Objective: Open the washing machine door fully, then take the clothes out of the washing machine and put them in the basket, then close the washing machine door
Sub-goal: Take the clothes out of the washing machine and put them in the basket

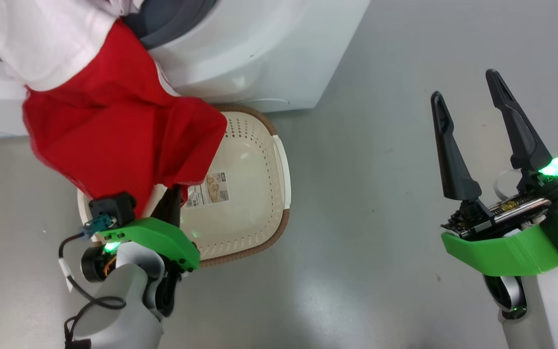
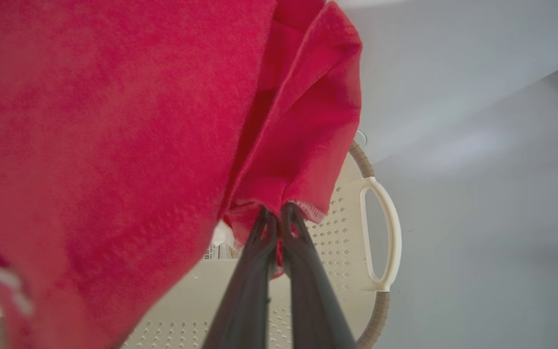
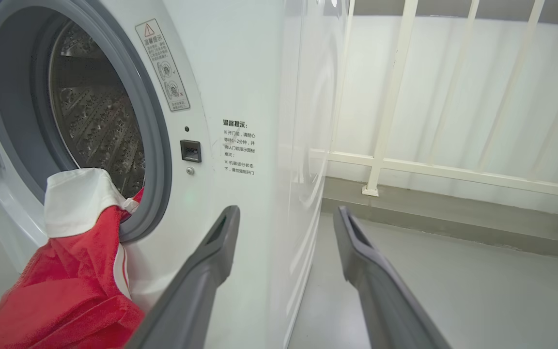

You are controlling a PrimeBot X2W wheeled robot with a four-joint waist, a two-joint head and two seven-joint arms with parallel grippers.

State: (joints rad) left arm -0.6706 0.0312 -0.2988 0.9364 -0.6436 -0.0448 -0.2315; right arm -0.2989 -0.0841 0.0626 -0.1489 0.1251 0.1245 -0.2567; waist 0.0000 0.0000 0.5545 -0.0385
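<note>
Because the clothes (image 1: 114, 126) trail from the drum (image 3: 100, 121), the left gripper (image 2: 275, 213), pinching a red hem, holds them above the basket (image 1: 281, 160) for dropping; the right gripper (image 1: 464, 86) hangs spread near the washing machine (image 1: 269, 48).

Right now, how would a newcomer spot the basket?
Find the big white washing machine; on the grey floor just in front of it sits the basket. It is cream plastic with perforated sides and a brown woven-look rim, partly hidden by the red clothes.
</note>
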